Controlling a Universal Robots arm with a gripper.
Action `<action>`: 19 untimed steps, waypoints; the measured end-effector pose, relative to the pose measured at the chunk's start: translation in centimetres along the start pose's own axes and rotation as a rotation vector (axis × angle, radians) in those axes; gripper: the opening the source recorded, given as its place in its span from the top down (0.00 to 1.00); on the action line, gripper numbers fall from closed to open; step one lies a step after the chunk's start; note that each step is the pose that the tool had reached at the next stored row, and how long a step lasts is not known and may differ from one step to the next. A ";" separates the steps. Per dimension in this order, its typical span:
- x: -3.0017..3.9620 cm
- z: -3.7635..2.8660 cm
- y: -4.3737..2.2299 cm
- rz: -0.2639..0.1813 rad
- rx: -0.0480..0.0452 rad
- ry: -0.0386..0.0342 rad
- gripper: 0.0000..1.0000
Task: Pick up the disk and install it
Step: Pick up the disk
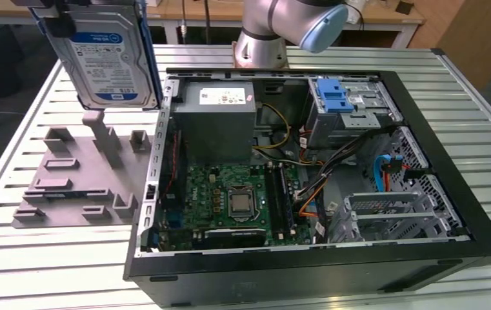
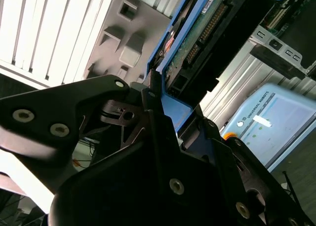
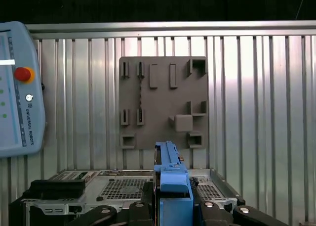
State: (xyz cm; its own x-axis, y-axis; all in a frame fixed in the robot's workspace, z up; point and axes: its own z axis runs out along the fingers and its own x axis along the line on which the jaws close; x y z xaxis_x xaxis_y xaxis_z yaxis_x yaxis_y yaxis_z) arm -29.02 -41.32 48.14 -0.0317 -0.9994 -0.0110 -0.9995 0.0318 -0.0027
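The disk [image 1: 111, 61], a silver hard drive with a blue-and-white label in a blue bracket, hangs upright in the air at the exterior view's upper left, above a grey fixture plate [image 1: 77, 174]. My gripper [image 1: 64, 16] is shut on its top end. In the second wrist view the disk's circuit-board side [image 2: 197, 43] runs out from between the black fingers [image 2: 153, 102]. In the first wrist view the blue bracket edge [image 3: 170, 171] stands between the gripper's arms, over the fixture plate [image 3: 163, 102].
An open computer case [image 1: 314, 258] lies on the slatted metal table, with a grey power supply [image 1: 215, 123], a motherboard [image 1: 237, 194] and a silver drive cage with a blue latch [image 1: 340, 97]. A teach pendant [image 3: 19, 87] lies beside the fixture plate.
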 end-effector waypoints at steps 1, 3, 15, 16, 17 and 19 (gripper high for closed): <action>0.05 0.00 -0.15 0.000 0.0000 0.0000 0.64; 0.17 0.00 -0.51 0.000 0.0000 0.0000 0.64; 0.97 0.00 -2.46 0.000 0.0000 0.0000 0.64; 1.00 -0.01 -2.59 0.000 -0.0001 0.0001 0.64; 1.05 -0.01 -2.73 0.000 -0.0001 0.0001 0.64; 1.15 0.00 -2.98 0.000 0.0000 0.0000 0.64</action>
State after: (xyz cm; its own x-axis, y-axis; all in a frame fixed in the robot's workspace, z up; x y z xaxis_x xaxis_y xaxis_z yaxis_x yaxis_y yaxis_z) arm -26.08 -42.57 48.14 -0.0317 -0.9994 -0.0110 -0.9995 0.0317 -0.0027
